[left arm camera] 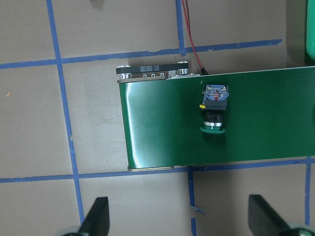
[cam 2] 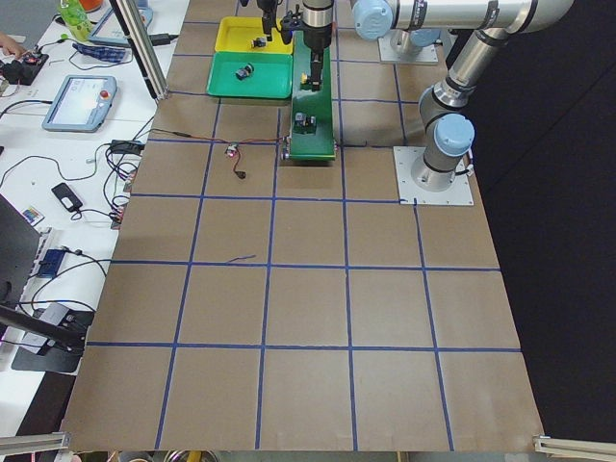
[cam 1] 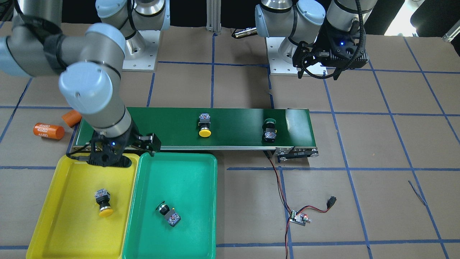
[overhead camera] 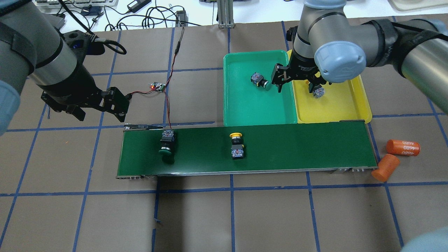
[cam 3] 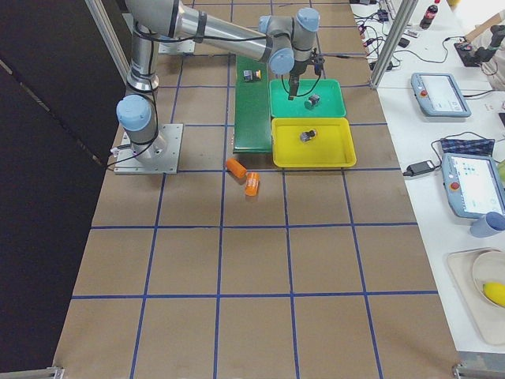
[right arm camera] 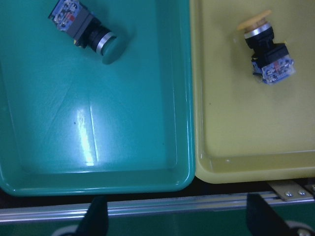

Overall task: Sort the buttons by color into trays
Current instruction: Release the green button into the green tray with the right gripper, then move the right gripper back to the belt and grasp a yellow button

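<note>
One yellow button lies in the yellow tray, and one green button lies in the green tray. On the belt rest a second yellow button and a second green button. My right gripper hangs open and empty over the seam between the two trays; its wrist view shows the green-capped one and the yellow-capped one below it. My left gripper is open and empty above bare table, off the belt's end near the green button.
The long dark-green conveyor belt runs along the trays' near edges. Two orange cylinders lie off its right end. A small circuit board with red and black wires sits on its tray side, near its left end.
</note>
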Robot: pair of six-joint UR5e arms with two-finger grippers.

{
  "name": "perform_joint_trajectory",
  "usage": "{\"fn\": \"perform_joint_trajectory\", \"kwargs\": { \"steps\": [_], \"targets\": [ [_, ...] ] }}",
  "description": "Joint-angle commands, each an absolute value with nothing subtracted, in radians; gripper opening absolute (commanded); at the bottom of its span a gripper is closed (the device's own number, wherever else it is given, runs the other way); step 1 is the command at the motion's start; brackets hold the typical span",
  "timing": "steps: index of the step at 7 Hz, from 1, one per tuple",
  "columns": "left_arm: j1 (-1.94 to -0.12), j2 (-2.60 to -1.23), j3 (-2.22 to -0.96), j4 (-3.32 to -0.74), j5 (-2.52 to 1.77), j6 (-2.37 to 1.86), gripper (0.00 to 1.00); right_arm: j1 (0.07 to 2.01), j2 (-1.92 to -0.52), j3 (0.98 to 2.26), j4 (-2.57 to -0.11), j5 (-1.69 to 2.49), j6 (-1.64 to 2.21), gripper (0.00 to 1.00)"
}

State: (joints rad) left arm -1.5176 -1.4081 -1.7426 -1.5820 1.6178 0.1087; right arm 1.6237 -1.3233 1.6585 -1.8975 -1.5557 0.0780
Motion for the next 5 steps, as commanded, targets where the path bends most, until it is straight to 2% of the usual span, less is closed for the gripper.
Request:
{"fn": "perform_joint_trajectory", "kwargs": {
  "steps": [1, 3, 5],
  "targets": [
    [-1.519, -1.410, -1.747, -1.583, 1.623, 0.107, 1.00, 1.594, -1.416, 1.735, -1.904, -1.558, -0.142, 1.00],
    [-1.519, -1.410, -1.753, -1.582, 1.618, 0.107, 1.00, 1.603, -1.405, 1.785, -2.040, -1.543, -0.143, 1.00],
    [-1.519, -1.411, -1.744, -1.582, 1.617, 0.107, 1.00, 1.602, -1.317, 1.741, -2.101, -1.543, -0.141, 1.00]
  ]
}}
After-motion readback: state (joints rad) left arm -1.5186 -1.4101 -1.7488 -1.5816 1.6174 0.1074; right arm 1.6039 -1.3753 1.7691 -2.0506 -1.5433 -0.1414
